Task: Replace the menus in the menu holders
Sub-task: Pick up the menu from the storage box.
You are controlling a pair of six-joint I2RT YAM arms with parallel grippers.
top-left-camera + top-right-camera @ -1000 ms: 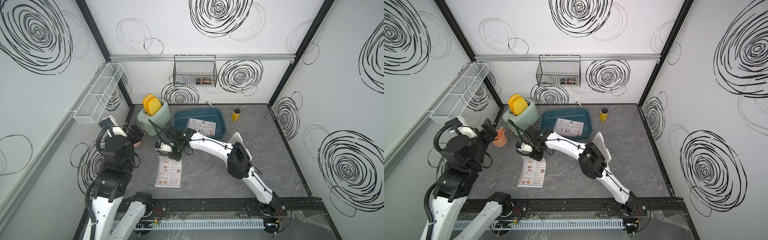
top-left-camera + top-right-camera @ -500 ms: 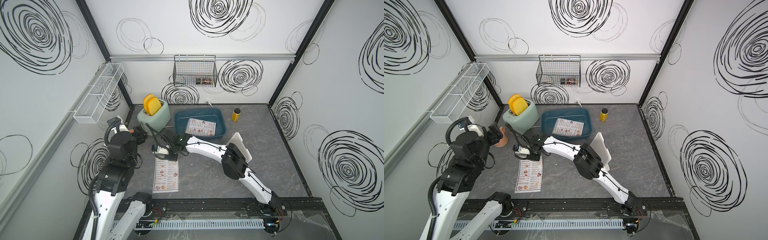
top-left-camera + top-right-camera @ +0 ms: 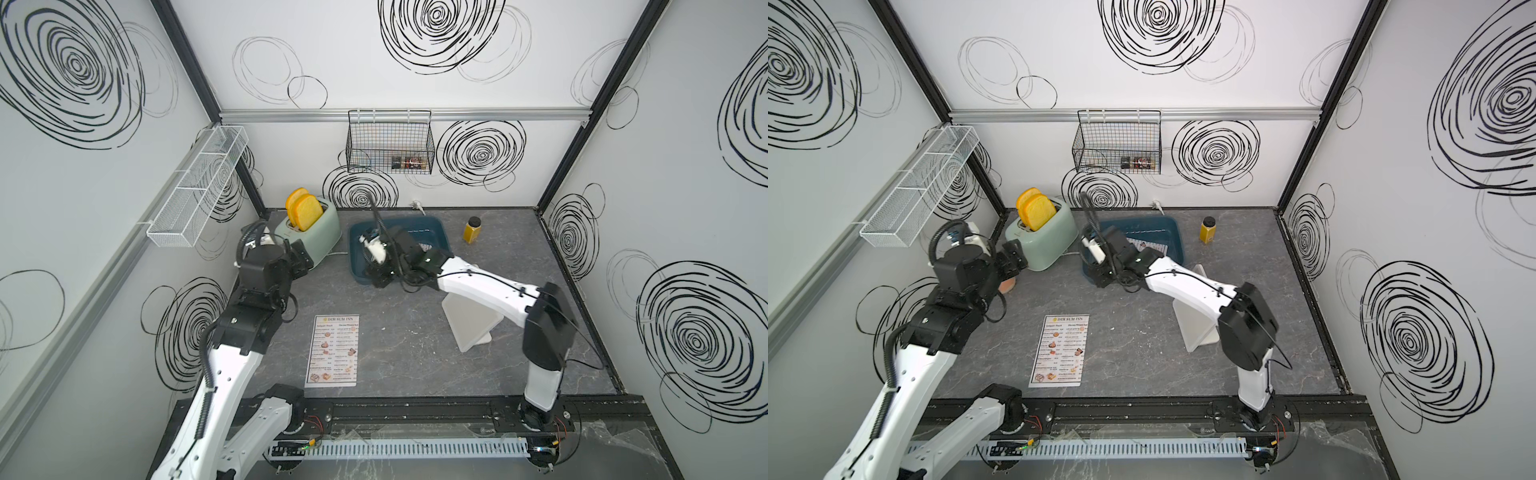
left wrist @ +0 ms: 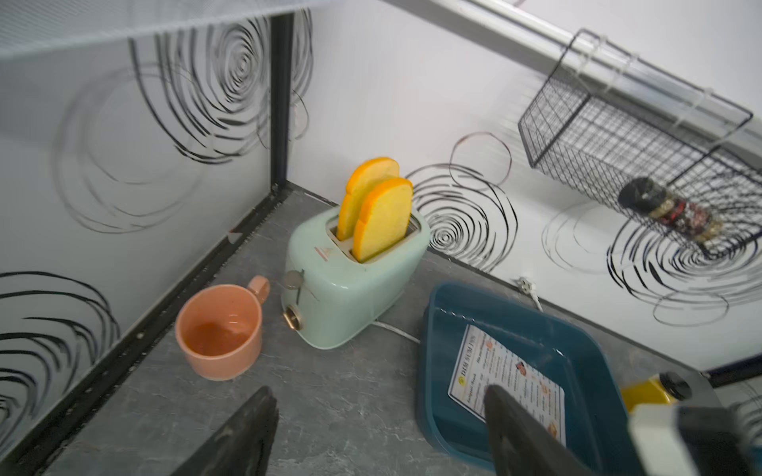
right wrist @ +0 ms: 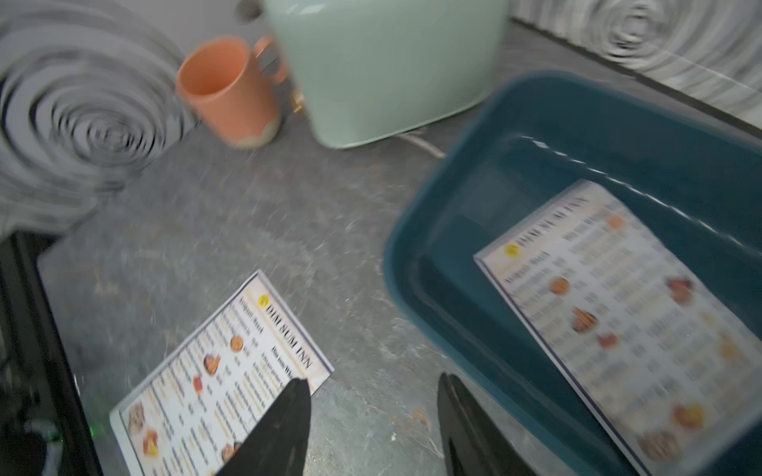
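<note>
Progress looks partial, since no sheet is in the stand. In both top views a thin white rectangular paper menu headed "DIM SUM INN", the table menu [image 3: 334, 351], lies flat on the grey stone-patterned tabletop [image 3: 407, 361]. It is well apart from the white plastic leaning menu holder [image 3: 469, 328], which stands partly under the right arm, its face blank as far as I can tell. The right gripper [image 3: 379, 279] hangs at the near rim of the dark blue rectangular plastic tray [image 3: 436, 232]. The left gripper [image 3: 1013, 261] is beside the mint-green toaster [image 3: 1044, 237].

From the left wrist, the left gripper's fingers [image 4: 247, 428] stand wide apart, released, with nothing between them. The tray menu [image 4: 507, 377], a second sheet like the first, lies flat on the tray's floor. An orange ceramic mug [image 4: 220, 329] stands at the toaster's left.

The right wrist view is blurred. There the right gripper's jaws are parted and empty, over bare tabletop between the table menu and the tray.

What is left, I judge, is to lift a sheet, most likely the one in the tray, carry it to the menu holder and slide it into the frame.
</note>
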